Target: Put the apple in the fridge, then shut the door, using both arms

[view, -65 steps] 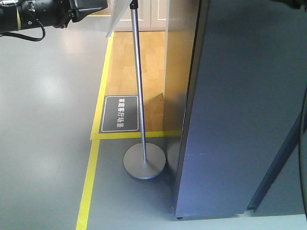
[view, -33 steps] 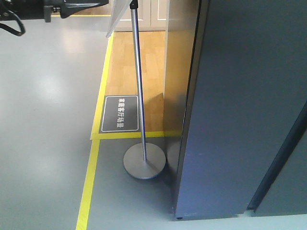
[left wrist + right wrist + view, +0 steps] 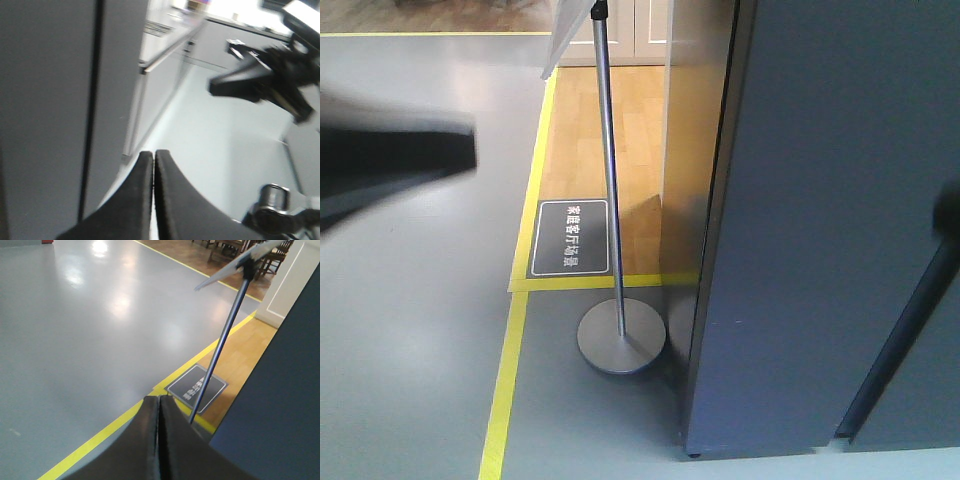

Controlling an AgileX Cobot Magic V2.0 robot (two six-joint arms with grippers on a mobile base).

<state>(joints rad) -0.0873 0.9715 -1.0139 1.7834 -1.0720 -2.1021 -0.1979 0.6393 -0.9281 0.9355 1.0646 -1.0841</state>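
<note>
The apple is out of view in every view. The fridge (image 3: 820, 200) shows only dark grey outer panels at the right, and its inside is hidden. In the left wrist view a dark seam (image 3: 92, 100) splits two grey panels; I cannot tell which is the door. My left gripper (image 3: 153, 152) is shut with nothing in it, close beside those panels. In the front view the left arm (image 3: 395, 160) is a dark blur at the left. My right gripper (image 3: 158, 397) is also shut and empty, over the floor beside the fridge (image 3: 280, 405).
A sign stand with a thin metal pole (image 3: 610, 180) and a round base (image 3: 620, 340) stands just left of the fridge. Yellow floor tape (image 3: 510, 360) borders a wood floor patch with a dark floor label (image 3: 570, 238). Pale cabinets lie beyond.
The left arm has swept from the top left corner down into the left middle of the front view, now motion-blurred. A dark blur has appeared at the right edge.
</note>
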